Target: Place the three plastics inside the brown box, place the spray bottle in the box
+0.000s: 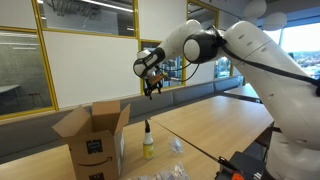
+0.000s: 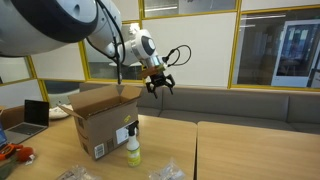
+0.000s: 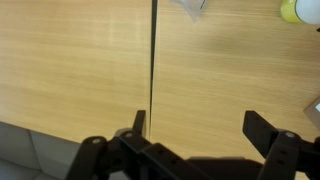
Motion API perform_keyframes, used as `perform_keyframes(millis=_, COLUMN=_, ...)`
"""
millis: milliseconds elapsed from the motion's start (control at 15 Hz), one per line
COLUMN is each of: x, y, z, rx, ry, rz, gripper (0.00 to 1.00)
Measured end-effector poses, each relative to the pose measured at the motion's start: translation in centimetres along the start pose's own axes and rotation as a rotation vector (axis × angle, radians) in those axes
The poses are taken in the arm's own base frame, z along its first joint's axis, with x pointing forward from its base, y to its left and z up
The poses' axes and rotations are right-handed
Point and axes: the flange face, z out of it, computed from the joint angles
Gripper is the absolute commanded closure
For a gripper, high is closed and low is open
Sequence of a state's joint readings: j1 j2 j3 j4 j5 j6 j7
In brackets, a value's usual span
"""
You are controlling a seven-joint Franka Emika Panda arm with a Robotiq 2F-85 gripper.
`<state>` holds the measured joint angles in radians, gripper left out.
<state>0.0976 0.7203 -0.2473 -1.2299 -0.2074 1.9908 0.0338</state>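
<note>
My gripper (image 1: 150, 90) hangs high above the table, open and empty; it also shows in an exterior view (image 2: 160, 86) and in the wrist view (image 3: 198, 125). The brown box (image 1: 92, 135) stands open on the table, also seen in an exterior view (image 2: 100, 122). The spray bottle (image 1: 147, 141), yellow with a dark top, stands upright beside the box, below my gripper; it shows in an exterior view (image 2: 133, 147) and as a yellow edge in the wrist view (image 3: 303, 10). Clear crumpled plastics lie on the table (image 2: 168, 171), (image 2: 78, 174), (image 1: 176, 146).
The wooden table (image 1: 220, 125) is made of two tops with a seam (image 3: 152, 60). A laptop (image 2: 32, 114) sits beyond the box. Black and orange gear (image 1: 245, 165) lies at the table's near edge. A grey bench (image 2: 240, 105) runs along the glass wall.
</note>
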Motion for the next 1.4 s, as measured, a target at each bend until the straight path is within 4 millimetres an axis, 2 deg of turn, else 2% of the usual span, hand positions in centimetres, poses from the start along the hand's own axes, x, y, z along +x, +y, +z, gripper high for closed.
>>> perform_keyframes(millis=267, x=-2.8, y=-0.6, z=5.5, rx=0.038, ry=-0.022, rz=0.101, gripper=0.00)
perform_keyframes(millis=533, x=-7.1, y=-0.9, z=12.0, rx=0.060, ry=-0.055, rz=0.197, gripper=0.00)
perform_keyframes(millis=800, x=-13.2, y=-1.1, z=19.0, rx=0.084, ry=-0.097, rz=0.258, gripper=0.00)
perform_keyframes(millis=1067, x=-20.8, y=-0.8, z=25.1, rx=0.130, ry=-0.090, rz=0.324, gripper=0.00)
perform_keyframes(millis=1200, x=-24.3, y=-0.5, z=27.2, rx=0.177, ry=-0.062, rz=0.387, gripper=0.00)
perform_keyframes(millis=1267, x=-25.4, y=-0.5, z=28.0, rx=0.207, ry=-0.043, rz=0.412, gripper=0.00)
perform_keyframes(millis=1400, x=-25.9, y=-0.4, z=28.6, rx=0.271, ry=0.005, rz=0.440, gripper=0.00)
